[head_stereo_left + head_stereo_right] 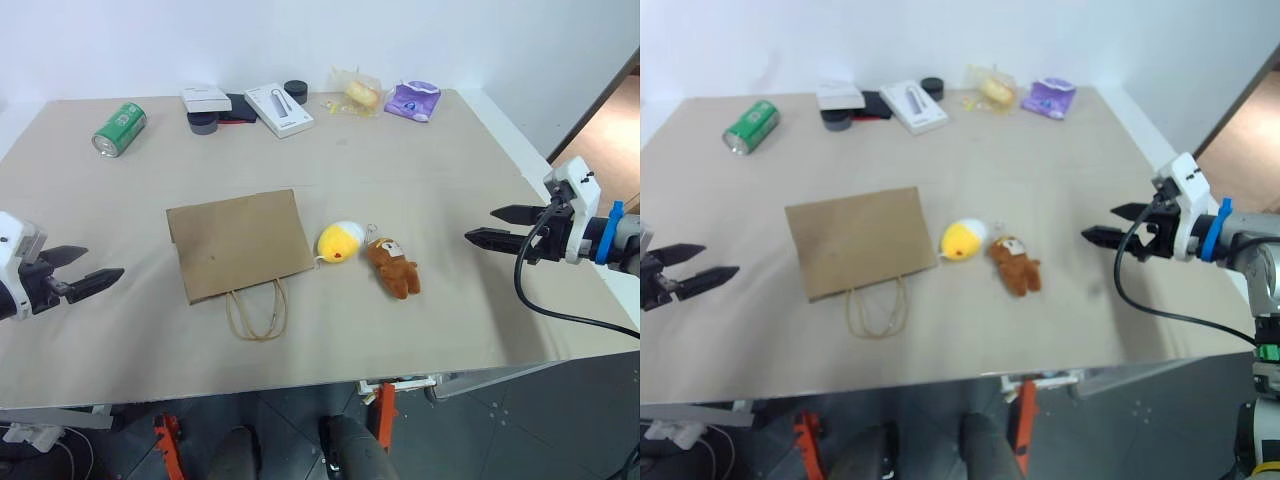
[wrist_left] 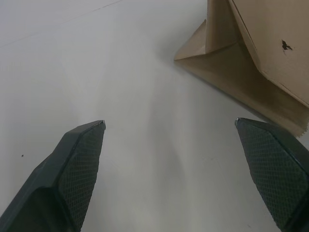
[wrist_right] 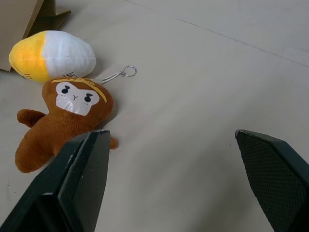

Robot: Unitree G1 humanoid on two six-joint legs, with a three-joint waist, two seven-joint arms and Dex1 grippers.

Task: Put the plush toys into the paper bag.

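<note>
I have both arms held out wide over the table point(image 1: 450, 180), one at each side edge of the head view, both angled slightly downward and pointing inward toward the middle. My left gripper point(image 1: 88, 268) sits at the lower left of the frame with its two black fingers spread apart and nothing between them; in its wrist view the fingertips point(image 2: 82, 145) frame bare tabletop, with a corner of the paper bag point(image 1: 238, 245) just beyond. My right gripper point(image 1: 500, 226) hangs at the right edge, fingers likewise spread wide and empty, aimed toward the toys but well apart from them. The paper bag lies flat at the centre of the frame, its twine handles point(image 1: 258, 312) trailing toward the near edge. The yellow-and-white plush ball point(image 1: 338, 241) rests just beside the bag's right edge, and the brown teddy bear point(image 1: 393, 267) lies next to the ball, a small key ring point(image 3: 128, 71) by its head.
</note>
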